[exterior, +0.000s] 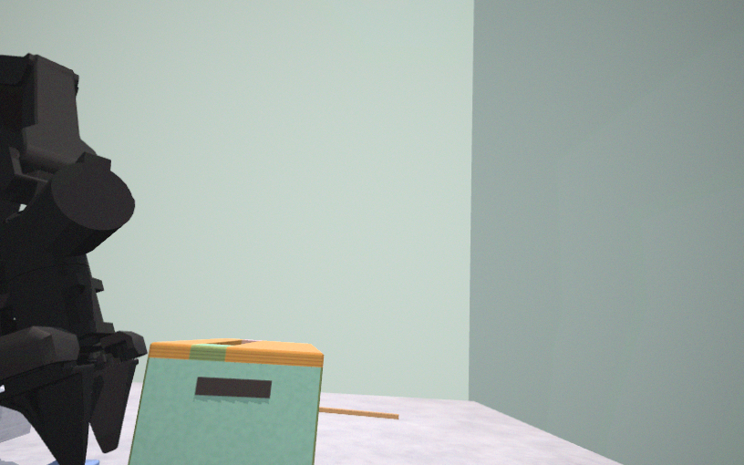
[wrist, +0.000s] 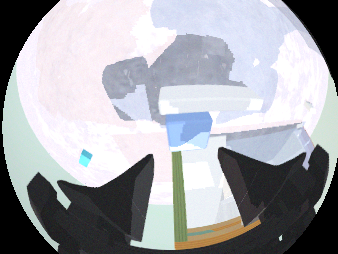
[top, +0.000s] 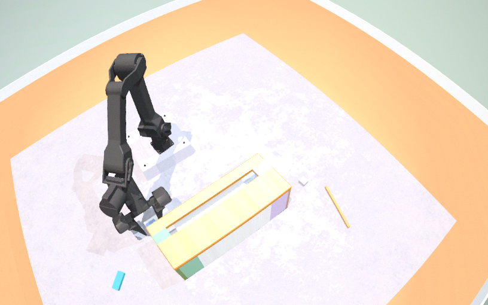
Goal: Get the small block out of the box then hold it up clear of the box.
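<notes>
The box has a wooden top with a long slot, a clear front, a green end and a purple end. My gripper is open and points down, low beside the back corner at the green end. A blue block lies on the table outside the box, below and between the open fingers. A white bar lies against it in the wrist view. I cannot tell whether the blue block is the task block. The shelf inside is mostly hidden by the top and glare.
A cyan block lies off the green end. A small white cube and an orange stick lie beyond the purple end. The box wall is close to one finger. The arm's pale base plate stands behind.
</notes>
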You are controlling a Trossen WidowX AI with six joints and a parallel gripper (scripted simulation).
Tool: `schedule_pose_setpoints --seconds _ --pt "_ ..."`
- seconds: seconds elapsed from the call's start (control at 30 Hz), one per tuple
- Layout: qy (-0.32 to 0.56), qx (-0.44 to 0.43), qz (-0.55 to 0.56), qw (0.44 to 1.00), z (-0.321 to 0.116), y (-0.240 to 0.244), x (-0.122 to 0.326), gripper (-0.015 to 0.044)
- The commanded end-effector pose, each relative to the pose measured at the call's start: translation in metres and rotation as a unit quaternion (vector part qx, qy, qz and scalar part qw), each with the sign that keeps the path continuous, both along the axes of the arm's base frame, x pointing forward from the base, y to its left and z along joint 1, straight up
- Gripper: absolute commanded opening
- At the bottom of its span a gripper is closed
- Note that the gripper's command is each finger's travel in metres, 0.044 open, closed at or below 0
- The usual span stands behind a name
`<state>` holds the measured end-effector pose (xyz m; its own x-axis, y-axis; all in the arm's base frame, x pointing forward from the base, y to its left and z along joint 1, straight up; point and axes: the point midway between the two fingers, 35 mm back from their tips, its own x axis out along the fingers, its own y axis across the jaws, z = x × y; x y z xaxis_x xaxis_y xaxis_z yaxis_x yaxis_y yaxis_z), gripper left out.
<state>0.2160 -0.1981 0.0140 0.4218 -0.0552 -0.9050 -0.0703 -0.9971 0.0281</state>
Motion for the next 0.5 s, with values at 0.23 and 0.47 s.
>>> schedule_pose_setpoints --seconds 0.23,0.47 --pt "0.004 0.007 0.0 1.0 -0.021 0.002 -0.003 0.0285" --pt "0.004 0.007 0.0 1.0 -0.028 0.003 -0.003 0.0259"
